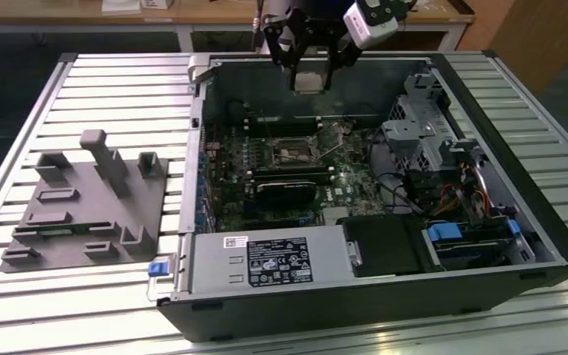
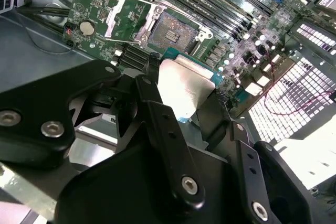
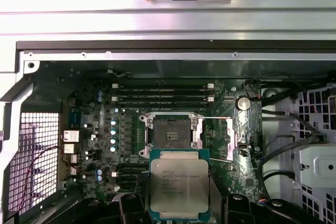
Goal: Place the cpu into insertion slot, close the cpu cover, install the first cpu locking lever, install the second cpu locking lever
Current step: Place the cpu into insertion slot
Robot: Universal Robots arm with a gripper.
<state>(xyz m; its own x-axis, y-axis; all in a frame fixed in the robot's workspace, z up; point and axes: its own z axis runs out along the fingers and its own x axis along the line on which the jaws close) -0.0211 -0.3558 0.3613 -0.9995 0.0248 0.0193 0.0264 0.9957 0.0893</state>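
Note:
My gripper [image 1: 310, 72] hangs above the far side of the open computer case [image 1: 521, 222], shut on the cpu [image 1: 310, 80]. In both wrist views the cpu [image 2: 181, 85] [image 3: 178, 184] shows its silvery metal top and sits edgewise between the black fingers [image 2: 152, 98]. The insertion slot [image 3: 169, 132] [image 2: 172, 30] [image 1: 291, 153] lies on the green motherboard below and a little ahead of the cpu, its dark centre bare. The cpu cover [image 3: 223, 139] [image 2: 125, 17] stands flipped open beside the slot.
Long black memory sticks [image 3: 163, 92] run along the far side of the slot. A black card [image 1: 286, 186], a power supply [image 1: 264, 260] and a drive cage [image 1: 424, 140] crowd the case. A grey fixture block [image 1: 82, 203] sits on the slatted table [image 1: 116, 81] at the exterior view's left.

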